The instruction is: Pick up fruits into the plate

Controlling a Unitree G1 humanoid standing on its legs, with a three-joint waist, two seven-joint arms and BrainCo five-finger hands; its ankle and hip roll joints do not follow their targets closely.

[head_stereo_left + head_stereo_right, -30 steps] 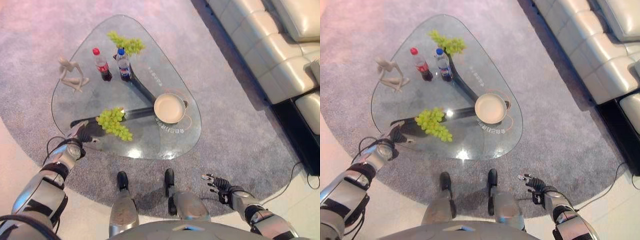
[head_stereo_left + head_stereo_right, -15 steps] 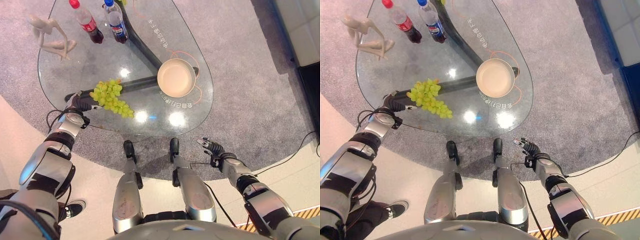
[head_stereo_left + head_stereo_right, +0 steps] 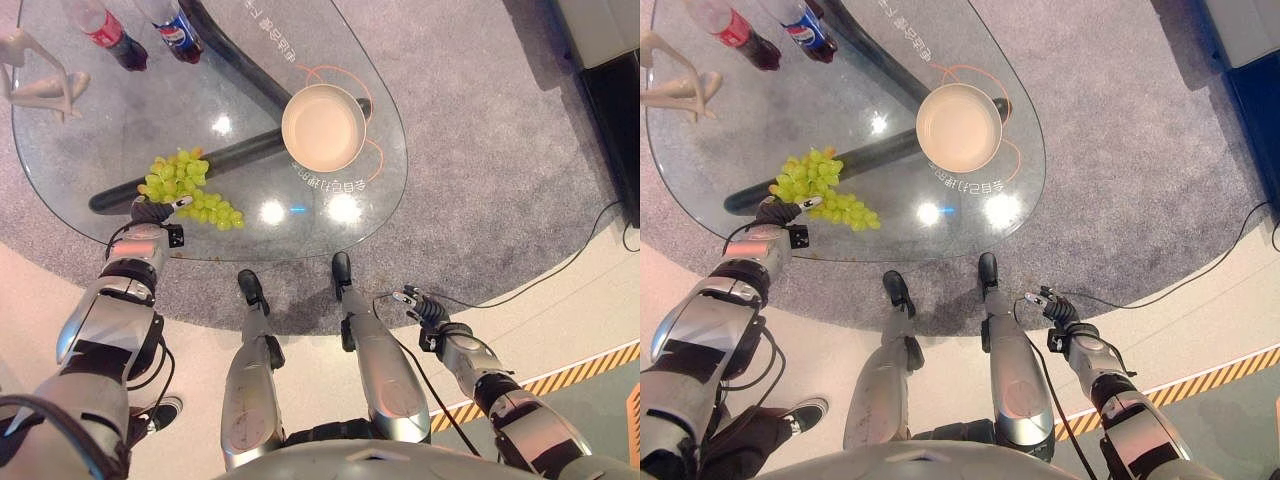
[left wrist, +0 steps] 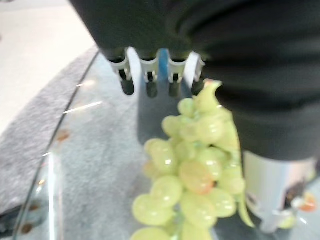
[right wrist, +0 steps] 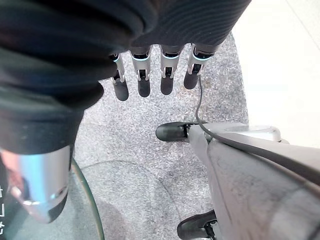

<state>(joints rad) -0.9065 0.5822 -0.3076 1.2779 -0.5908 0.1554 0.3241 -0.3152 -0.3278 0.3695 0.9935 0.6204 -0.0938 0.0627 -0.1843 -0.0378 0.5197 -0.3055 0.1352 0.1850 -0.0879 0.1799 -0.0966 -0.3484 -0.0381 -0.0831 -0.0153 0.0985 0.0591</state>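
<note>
A bunch of green grapes (image 3: 185, 187) lies on the glass table (image 3: 90, 140) near its front left edge. My left hand (image 3: 148, 213) is at the bunch's near side, open, and the grapes (image 4: 192, 170) sit below its fingers (image 4: 150, 82) and its thumb. An empty cream plate (image 3: 323, 127) stands to the right of the grapes, about a hand's length from them. My right hand (image 3: 425, 310) hangs low at the right, off the table and over the carpet, with its fingers (image 5: 145, 80) relaxed and nothing in it.
Two bottles (image 3: 105, 30), one red-labelled and one blue-labelled, stand at the table's far left, with a pale figurine (image 3: 35, 75) beside them. A dark sofa base (image 3: 615, 130) is at the right. Yellow-black striped tape (image 3: 560, 380) crosses the floor.
The camera has tilted down and moved closer to the table. My left hand has come down above the near side of the grapes. The right hand stays low.
</note>
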